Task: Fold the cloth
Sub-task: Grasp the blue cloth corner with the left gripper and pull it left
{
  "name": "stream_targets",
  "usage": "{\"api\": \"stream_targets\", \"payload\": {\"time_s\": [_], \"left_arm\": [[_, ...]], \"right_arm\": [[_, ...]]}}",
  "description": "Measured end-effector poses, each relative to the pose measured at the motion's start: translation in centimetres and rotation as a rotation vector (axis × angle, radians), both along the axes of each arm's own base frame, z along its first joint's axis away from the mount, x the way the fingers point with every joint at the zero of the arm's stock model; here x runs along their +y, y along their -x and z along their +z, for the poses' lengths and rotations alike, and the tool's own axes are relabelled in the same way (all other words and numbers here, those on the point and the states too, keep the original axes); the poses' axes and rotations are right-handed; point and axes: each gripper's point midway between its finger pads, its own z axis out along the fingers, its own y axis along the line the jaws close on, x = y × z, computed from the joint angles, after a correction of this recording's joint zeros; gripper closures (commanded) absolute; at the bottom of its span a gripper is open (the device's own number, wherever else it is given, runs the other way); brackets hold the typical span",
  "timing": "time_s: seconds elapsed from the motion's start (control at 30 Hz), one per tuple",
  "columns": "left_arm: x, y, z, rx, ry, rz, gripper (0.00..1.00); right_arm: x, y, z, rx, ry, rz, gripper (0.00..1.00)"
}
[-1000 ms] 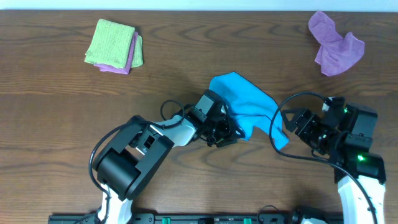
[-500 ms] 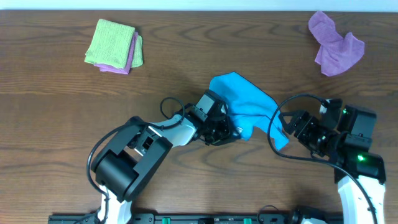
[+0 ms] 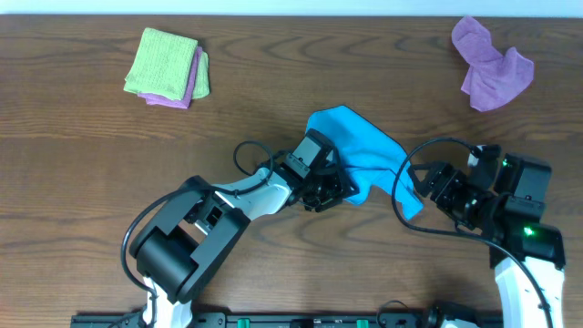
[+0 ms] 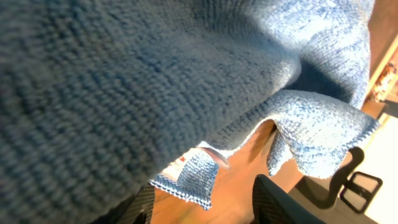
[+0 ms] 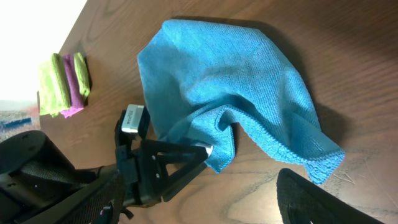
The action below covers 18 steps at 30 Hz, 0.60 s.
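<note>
- Cloth [image 3: 364,146]: lies crumpled on the worktop [image 3: 82,173], just right of frame centre in the overhead view.
- Left tool [image 5: 200,150]: closing on the cloth's lower-left edge.
- Right tool [image 3: 426,187]: fingers spread wide, empty, just beside the cloth's lower-right corner.
- Left wrist view: cloth fills most of the frame.

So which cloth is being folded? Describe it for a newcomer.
On the wooden table, look between the left gripper and right gripper. The crumpled sky-blue cloth lies there, the only blue one; the loose lilac cloth and the folded lime-green cloth sit at the far edge.
</note>
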Motion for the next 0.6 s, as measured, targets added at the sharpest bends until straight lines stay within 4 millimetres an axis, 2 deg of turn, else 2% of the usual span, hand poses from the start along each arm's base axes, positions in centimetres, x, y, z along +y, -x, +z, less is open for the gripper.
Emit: {"api": "stream_targets", "payload": {"time_s": [0.13, 0.27, 0.6], "left_arm": [[0.1, -0.3, -0.6, -0.008, -0.018, 0.012, 0.69], [-0.5, -0.8, -1.3, -0.011, 0.007, 0.004, 0.94], [-0.7, -1.1, -1.6, -0.062, 0.049, -0.081, 0.94]], "right_arm": [[0.1, 0.0, 0.1, -0.001, -0.007, 0.006, 0.21], [0.3, 0.0, 0.1, -0.004, -0.015, 0.011, 0.21], [0.6, 0.7, -0.2, 0.014, -0.008, 0.045, 0.23]]}}
